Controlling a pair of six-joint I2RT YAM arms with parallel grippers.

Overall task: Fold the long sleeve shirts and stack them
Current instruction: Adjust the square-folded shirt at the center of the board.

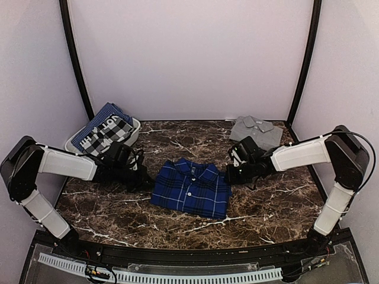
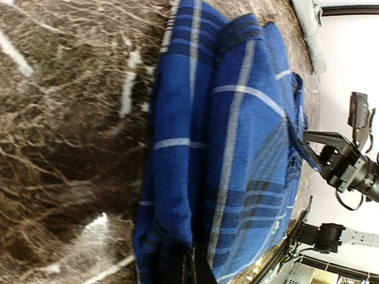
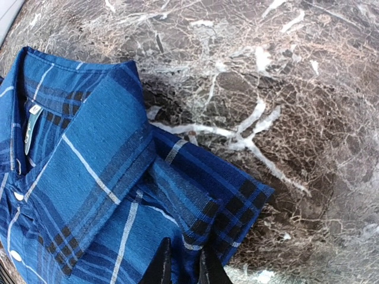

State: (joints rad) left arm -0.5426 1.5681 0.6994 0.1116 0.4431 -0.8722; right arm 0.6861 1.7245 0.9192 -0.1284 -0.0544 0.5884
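The blue and black plaid long sleeve shirt (image 1: 190,188) lies folded in the middle of the marble table, collar toward the back. My left gripper (image 1: 148,180) is low at its left edge. In the left wrist view the left gripper (image 2: 192,272) is shut, with a fold of the plaid shirt (image 2: 237,148) pinched at the tips. My right gripper (image 1: 231,173) is at the shirt's right shoulder. Its dark fingers (image 3: 161,266) stand narrowly apart with a ridge of the plaid shirt (image 3: 89,177) between them. The grey long sleeve shirt (image 1: 256,130) lies folded at the back right.
A pale basket (image 1: 135,125) at the back left holds a black-and-white checked cloth (image 1: 109,133) and a blue one. Enclosure walls and black posts ring the table. The right arm (image 2: 349,165) shows beyond the shirt in the left wrist view.
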